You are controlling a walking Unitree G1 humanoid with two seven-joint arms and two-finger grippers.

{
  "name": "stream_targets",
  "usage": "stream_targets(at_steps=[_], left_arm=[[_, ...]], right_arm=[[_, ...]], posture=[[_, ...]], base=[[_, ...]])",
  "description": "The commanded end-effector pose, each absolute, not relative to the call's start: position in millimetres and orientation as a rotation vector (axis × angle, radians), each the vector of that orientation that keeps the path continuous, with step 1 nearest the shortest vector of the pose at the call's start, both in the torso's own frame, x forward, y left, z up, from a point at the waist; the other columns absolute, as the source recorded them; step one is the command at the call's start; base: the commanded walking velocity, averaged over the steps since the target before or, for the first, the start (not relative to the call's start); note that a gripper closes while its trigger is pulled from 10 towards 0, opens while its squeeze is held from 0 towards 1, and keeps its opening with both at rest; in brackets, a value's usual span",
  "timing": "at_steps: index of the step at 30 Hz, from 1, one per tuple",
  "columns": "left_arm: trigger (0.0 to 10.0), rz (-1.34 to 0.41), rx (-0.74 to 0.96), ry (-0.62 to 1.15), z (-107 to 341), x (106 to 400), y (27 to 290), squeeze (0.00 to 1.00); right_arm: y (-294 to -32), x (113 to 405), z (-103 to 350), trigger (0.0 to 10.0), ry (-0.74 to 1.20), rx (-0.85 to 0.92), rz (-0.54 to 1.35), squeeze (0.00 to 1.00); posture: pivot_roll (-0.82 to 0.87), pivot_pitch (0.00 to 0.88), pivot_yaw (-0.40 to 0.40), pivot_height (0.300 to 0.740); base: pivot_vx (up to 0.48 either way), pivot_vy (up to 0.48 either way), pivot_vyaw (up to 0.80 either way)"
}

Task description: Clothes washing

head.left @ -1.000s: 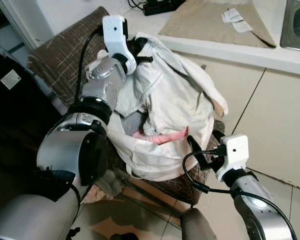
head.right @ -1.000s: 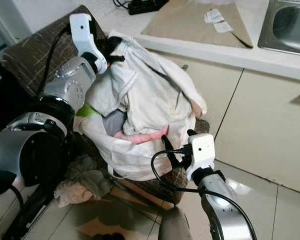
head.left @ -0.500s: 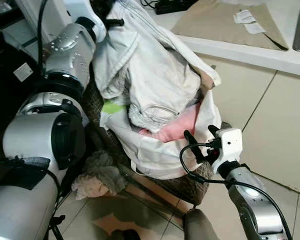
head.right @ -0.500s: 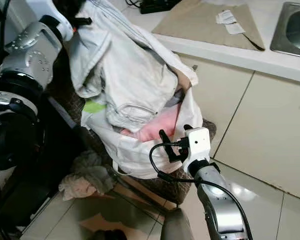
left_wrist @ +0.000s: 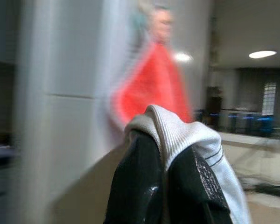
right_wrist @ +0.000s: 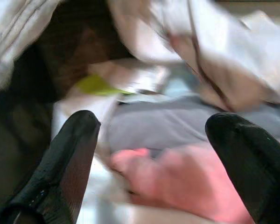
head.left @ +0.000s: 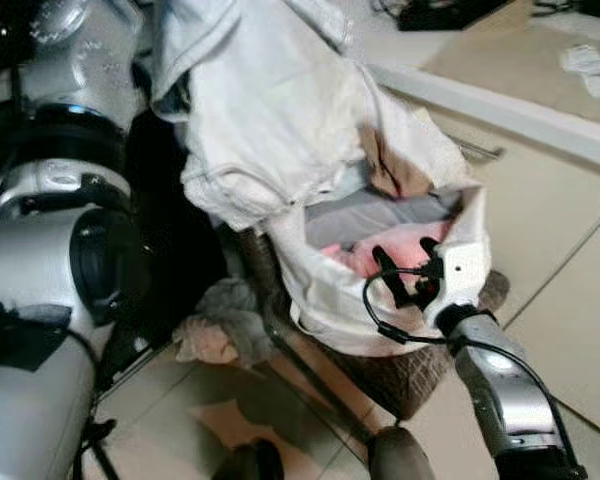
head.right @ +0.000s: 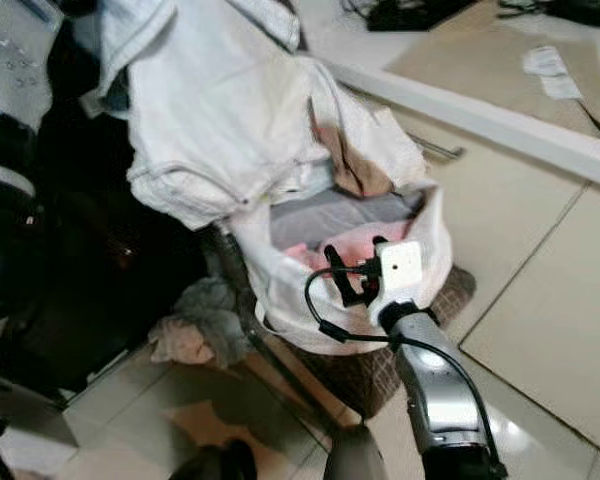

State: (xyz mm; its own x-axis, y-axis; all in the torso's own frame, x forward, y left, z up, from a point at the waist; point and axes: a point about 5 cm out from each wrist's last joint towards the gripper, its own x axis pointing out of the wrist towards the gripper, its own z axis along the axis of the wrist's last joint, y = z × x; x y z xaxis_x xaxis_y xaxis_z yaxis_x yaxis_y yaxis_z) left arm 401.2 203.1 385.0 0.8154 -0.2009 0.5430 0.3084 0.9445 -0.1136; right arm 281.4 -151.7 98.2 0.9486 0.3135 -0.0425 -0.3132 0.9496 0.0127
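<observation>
Lifting one white garment (head.left: 270, 110) out of the white laundry bag (head.left: 330, 290) looks like the step in hand: the left gripper (left_wrist: 165, 186) is clamped on a fold of it, held high above the bag on the chair (head.left: 420, 370). The right gripper (head.left: 398, 262), fingers spread, hovers at the bag's mouth over one pink (head.left: 380, 255) and one grey item (head.left: 370, 215). Next the garment must come clear of the bag, perhaps with the right gripper steadying the bag; one crumpled cloth (head.left: 220, 325) lies on the floor.

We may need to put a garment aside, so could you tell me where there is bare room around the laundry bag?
Bare floor tiles lie in front of the laundry bag and the cabinet. On the bag's left side a crumpled cloth lies on the floor. The right gripper hovers at the bag's mouth.
</observation>
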Motion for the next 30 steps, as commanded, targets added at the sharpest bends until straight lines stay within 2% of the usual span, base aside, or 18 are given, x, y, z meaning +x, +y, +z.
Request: stream_targets(at_steps=[1,8,9,12,14,16,20,27,30], left_arm=[[0.0,-0.257,-0.157,-0.582,390,394,210,0.0],[0.0,-0.209,-0.13,-0.536,362,388,209,0.0],[0.0,-0.186,-0.091,-0.491,338,389,195,0.0],[0.0,-0.186,-0.062,-0.437,315,389,181,0.0],[0.0,-0.231,-0.019,-0.319,269,384,152,0.0],[0.0,-0.239,-0.007,-0.291,258,381,146,0.0],[0.0,-0.25,-0.005,-0.135,202,372,128,0.0],[0.0,-0.229,-0.002,-0.008,161,360,121,0.0],[0.0,-0.217,0.087,-0.007,153,356,124,0.0]], right_arm=[[-156,288,105,10.0,0.011,0.0,0.306,0.0],[-161,294,105,10.0,0.006,-0.002,0.294,0.0],[-162,298,105,10.0,0.005,-0.011,0.285,0.0],[-162,301,105,10.0,0.004,-0.017,0.277,0.0],[-159,305,105,10.0,0.004,-0.021,0.288,0.0],[-158,307,105,10.0,0.004,-0.023,0.289,0.0],[-158,312,108,10.0,-0.007,-0.034,0.278,0.0],[-168,317,105,10.0,0.011,-0.051,0.202,0.0],[-168,317,101,10.0,0.031,-0.067,0.189,0.0]], posture=[[-0.27,0.0,0.119,0.719],[-0.23,0.0,0.107,0.719],[-0.21,0.0,0.097,0.719],[-0.21,0.0,0.091,0.719],[-0.2,0.0,0.088,0.719],[-0.2,0.0,0.088,0.719],[-0.19,0.0,0.082,0.719],[-0.19,0.0,0.076,0.719],[-0.18,0.0,0.075,0.719]], base=[[0.0,0.0,0.69],[0.0,0.0,0.69],[0.0,0.0,0.68],[0.0,0.0,0.68],[0.0,0.0,0.67],[0.0,0.0,0.67],[0.0,0.0,0.67],[0.0,0.0,0.51],[0.0,0.0,0.0]])
